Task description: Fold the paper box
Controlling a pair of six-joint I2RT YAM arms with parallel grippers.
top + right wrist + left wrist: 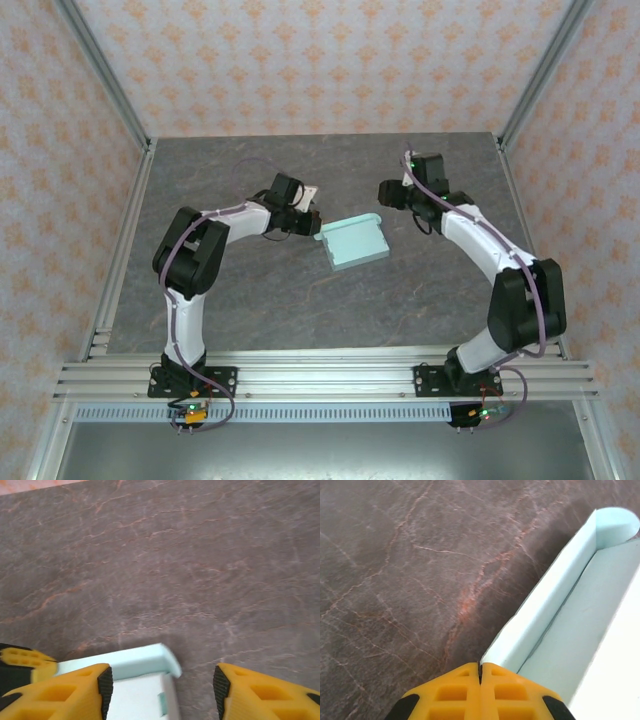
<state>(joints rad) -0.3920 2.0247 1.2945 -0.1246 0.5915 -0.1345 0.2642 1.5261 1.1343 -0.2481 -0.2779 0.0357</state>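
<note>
The paper box is a pale mint-blue shallow tray lying mid-table. My left gripper is at its left corner. In the left wrist view that gripper is shut, and the top edge of the box's raised side wall runs straight into the seam between the yellow fingers. A rounded tab stands at the wall's far end. My right gripper hovers over the far right corner. It is open, with the box's corner and curled tab well below its fingers, untouched.
The box rests on a grey-brown marbled tabletop. Aluminium rails run along the near edge and up both sides, with patterned walls behind. Bare table lies left of, in front of and behind the box.
</note>
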